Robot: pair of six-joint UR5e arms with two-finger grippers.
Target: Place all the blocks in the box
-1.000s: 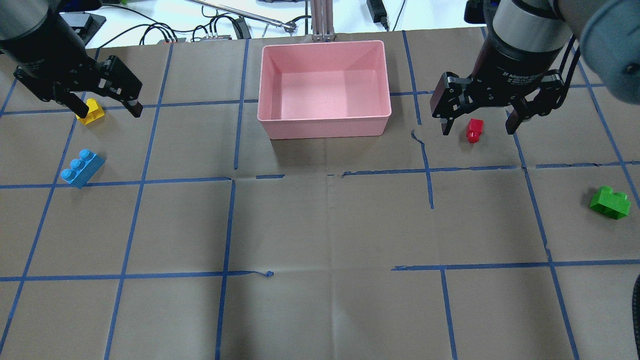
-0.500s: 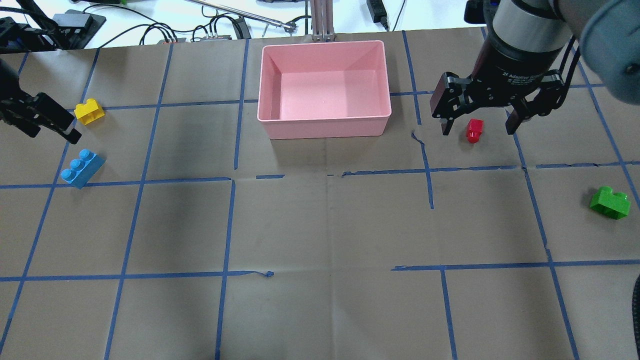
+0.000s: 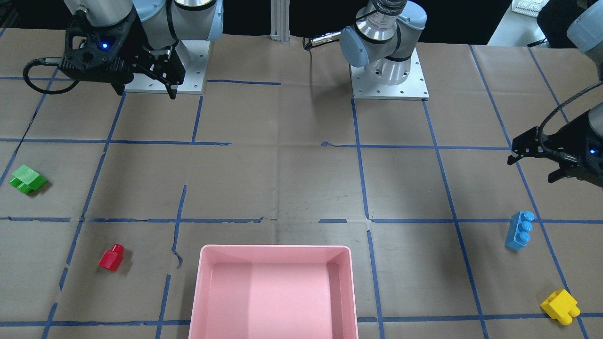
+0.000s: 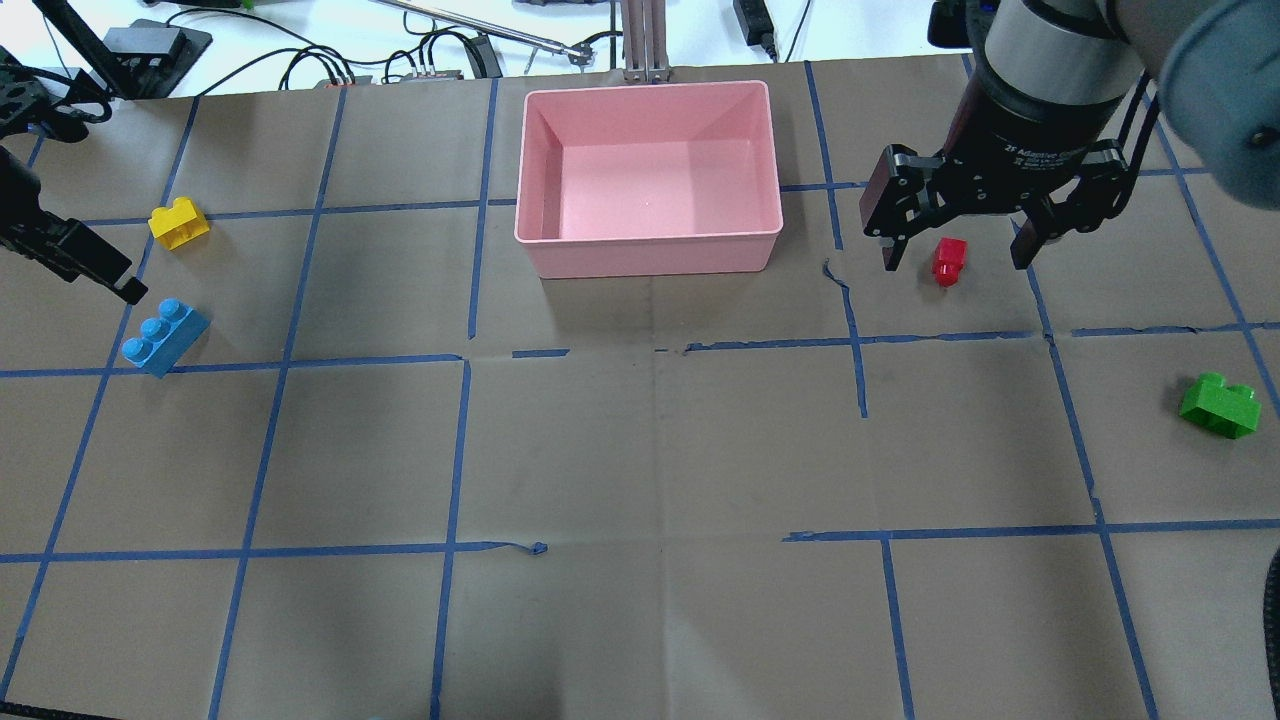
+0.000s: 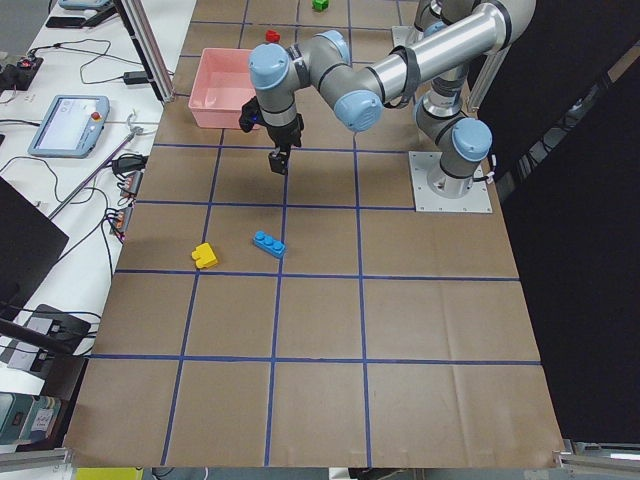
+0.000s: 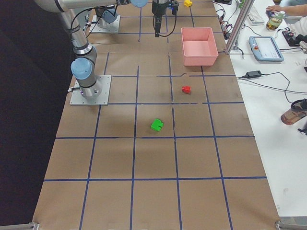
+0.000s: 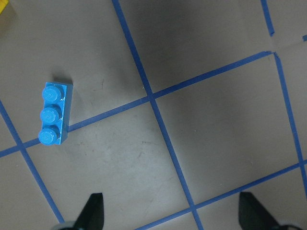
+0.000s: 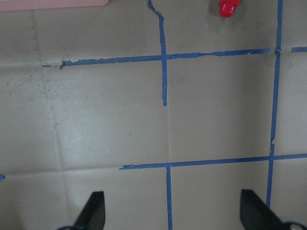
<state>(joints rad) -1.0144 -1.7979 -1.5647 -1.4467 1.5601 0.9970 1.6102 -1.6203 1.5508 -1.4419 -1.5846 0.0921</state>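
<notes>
The pink box stands at the table's far middle and has no blocks in it; it also shows in the front view. The red block lies to its right, the green block at the right edge. The yellow block and the blue block lie at the far left. My right gripper is open and empty, high over the table, well nearer me than the red block. My left gripper is open and empty, above the table beside the blue block, at the left edge.
Blue tape lines grid the brown paper table cover. Cables and gear lie beyond the table's far edge. The arm bases stand on plates at the robot's side.
My left gripper has moved away from the yellow block, leftward and nearer, to beside the blue block. The right gripper and all blocks have not moved.
</notes>
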